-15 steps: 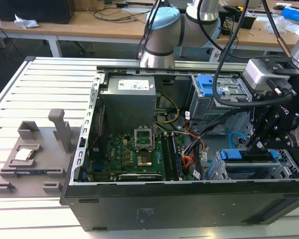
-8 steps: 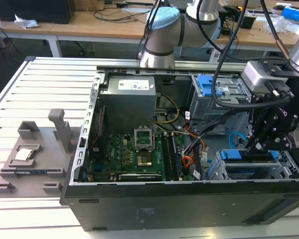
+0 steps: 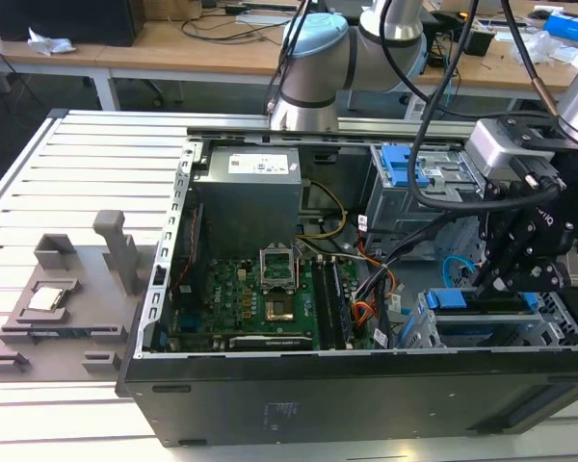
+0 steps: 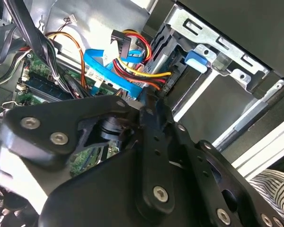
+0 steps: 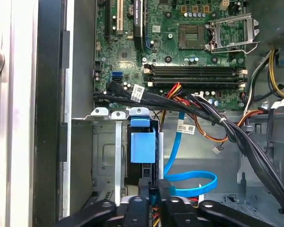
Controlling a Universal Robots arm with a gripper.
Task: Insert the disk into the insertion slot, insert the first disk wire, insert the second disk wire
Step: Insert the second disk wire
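One step looks done: disk (image 5: pixel 143 147) sits in the slot (image 5: pixel 106 156); gripper (image 5: pixel 154 196) pinching a blue wire (image 5: pixel 191 182) plug at its end.

We see the arm (image 3: pixel 313 67) reach in from the far side, its grey and pale-blue joints bent over toward the exterior view's right; the wrist hangs low there, pointing downward; the black gripper (image 3: pixel 501 274) sits at its end; in the first wrist view its fingers (image 5: pixel 146 198) stand close together, pinched on something small and blue between the tips (image 5: pixel 154 193).
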